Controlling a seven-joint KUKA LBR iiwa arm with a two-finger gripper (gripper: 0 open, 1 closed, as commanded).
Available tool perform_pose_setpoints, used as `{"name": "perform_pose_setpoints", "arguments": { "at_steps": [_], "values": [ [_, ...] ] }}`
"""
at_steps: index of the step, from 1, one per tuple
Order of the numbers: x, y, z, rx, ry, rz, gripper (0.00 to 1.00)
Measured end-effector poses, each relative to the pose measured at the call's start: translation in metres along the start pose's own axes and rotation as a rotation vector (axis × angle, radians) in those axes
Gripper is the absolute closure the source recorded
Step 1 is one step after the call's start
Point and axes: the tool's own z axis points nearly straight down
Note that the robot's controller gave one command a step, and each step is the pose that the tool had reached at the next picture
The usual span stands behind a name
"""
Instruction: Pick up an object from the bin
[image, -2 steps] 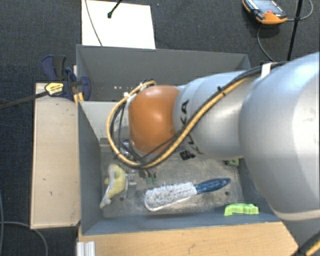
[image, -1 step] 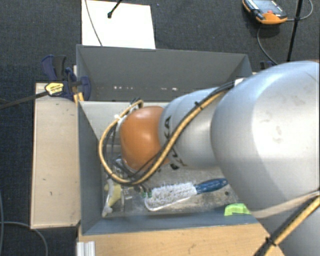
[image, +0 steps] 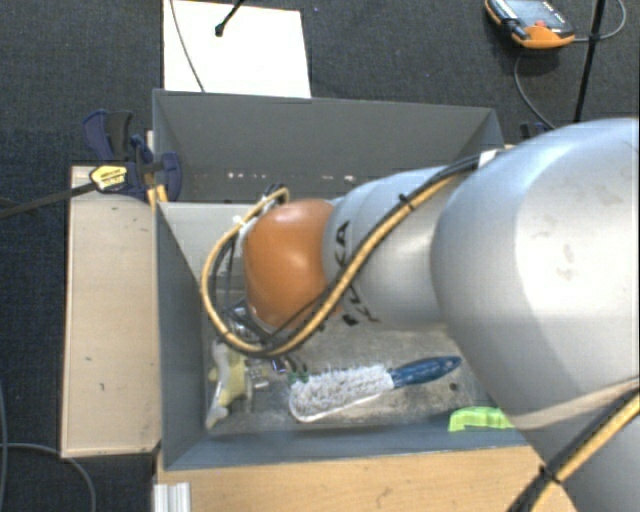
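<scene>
Hand (image: 250, 352) sits low nr bin's (image: 330, 140) near-left corner, under orange wrist cover (image: 285, 262); open/shut can't tell. Blue-handled white brush (image: 345, 390) lies just beside it.

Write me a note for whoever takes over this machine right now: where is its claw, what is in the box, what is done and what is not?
Gripper: low in the bin, at the view's left, under the arm's orange cover. Whether it holds anything cannot be seen.
Things: a pale yellowish thing just left of it by the wall; a brush with white bristles and a blue handle lying to its right; a green thing in the near right corner.
Done: nothing seen lifted.
Left: grasp one thing and raise it out.
</scene>
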Motion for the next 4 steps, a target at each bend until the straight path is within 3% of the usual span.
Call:
{"name": "perform_pose_setpoints", "arguments": {
  "at_steps": [1,3,4],
  "values": [
    [0.041,-0.002,0.001,-0.001,-0.002,-0.106,1.00],
    [0.042,-0.002,0.000,-0.001,0.000,-0.105,1.00],
    [0.040,-0.003,-0.072,0.001,0.002,-0.113,1.00]
  ]
}}
